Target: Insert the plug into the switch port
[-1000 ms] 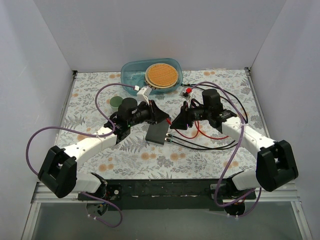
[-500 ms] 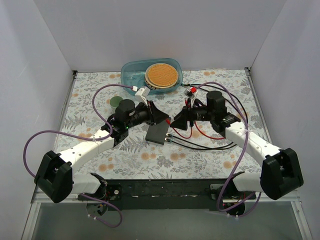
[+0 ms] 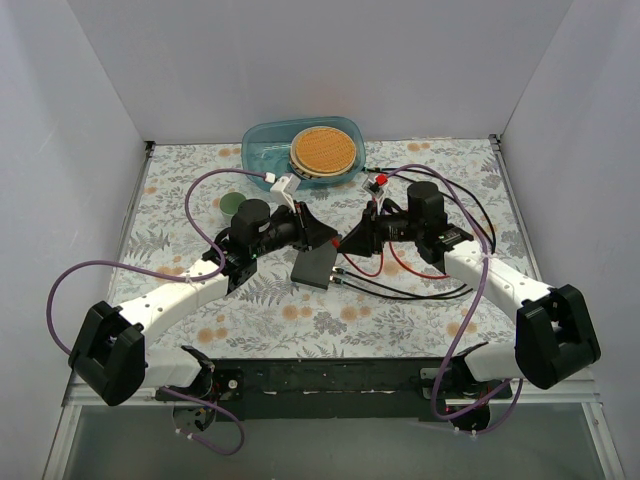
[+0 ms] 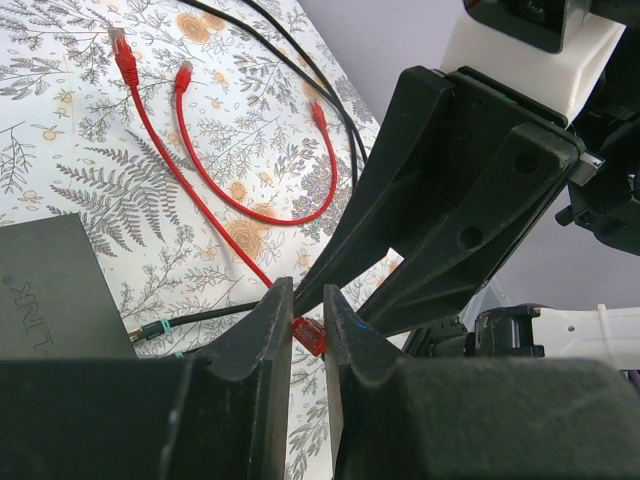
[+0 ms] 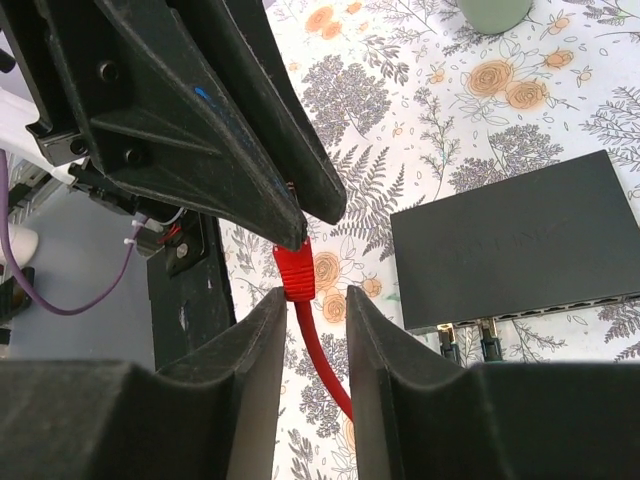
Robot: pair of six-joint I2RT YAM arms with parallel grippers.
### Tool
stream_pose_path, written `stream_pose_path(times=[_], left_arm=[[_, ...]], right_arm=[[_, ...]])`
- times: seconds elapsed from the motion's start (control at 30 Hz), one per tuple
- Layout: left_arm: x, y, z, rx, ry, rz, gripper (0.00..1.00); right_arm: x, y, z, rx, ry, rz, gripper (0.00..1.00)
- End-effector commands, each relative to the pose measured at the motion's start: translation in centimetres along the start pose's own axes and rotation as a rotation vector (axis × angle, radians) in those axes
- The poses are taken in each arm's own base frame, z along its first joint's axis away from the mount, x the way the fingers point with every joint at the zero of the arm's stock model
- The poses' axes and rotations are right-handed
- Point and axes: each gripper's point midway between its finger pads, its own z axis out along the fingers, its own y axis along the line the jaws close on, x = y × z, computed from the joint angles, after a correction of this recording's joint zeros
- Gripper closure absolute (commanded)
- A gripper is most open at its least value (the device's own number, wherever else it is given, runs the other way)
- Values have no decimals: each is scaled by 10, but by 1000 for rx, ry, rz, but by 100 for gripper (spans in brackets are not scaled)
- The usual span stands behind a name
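The dark grey switch (image 3: pixel 315 266) lies flat mid-table, with two black cables (image 3: pixel 400 290) plugged into its right side. It also shows in the left wrist view (image 4: pixel 50 290) and the right wrist view (image 5: pixel 520 245). My left gripper (image 3: pixel 333 240) and right gripper (image 3: pixel 345 243) meet tip to tip just above the switch's far right corner. The left gripper (image 4: pixel 305 300) is shut on the red plug (image 4: pixel 309 337) at its tips. The right gripper (image 5: pixel 312 300) is open, its jaws straddling the plug (image 5: pixel 295 273) and its red cable (image 3: pixel 385 268).
A blue bowl (image 3: pixel 262 140) holding a round woven disc stands at the back centre. A green cap (image 3: pixel 231 204) lies at the left. Loose red and black cables loop right of the switch, with another red plug (image 3: pixel 379 181) behind the right arm.
The right arm's elbow and wrist have shifted slightly; both gripper tips stay together over the switch. The left arm moved a little between the earliest frame and now.
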Motion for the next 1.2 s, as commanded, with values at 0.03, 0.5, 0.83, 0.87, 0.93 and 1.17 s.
stream_pose_path(times=[0.03, 0.5, 0.83, 0.87, 0.93, 1.17], left_arm=[[-7, -16, -7, 49, -20, 30, 100], [-11, -13, -11, 25, -41, 44, 100], [-9, -12, -9, 26, -32, 40, 100], [-9, -13, -9, 28, -32, 42, 100], [-10, -13, -9, 26, -34, 43, 100], [-11, -14, -10, 27, -36, 46, 100]], right_arm=[[-12, 6, 2, -34, -31, -42, 66], [-4, 5, 4, -36, -7, -42, 99], [-6, 9, 4, -61, -15, -45, 83], [-6, 9, 5, -59, -15, -42, 81], [-6, 8, 5, -62, -14, -40, 81], [-6, 11, 6, -80, -14, -39, 81]])
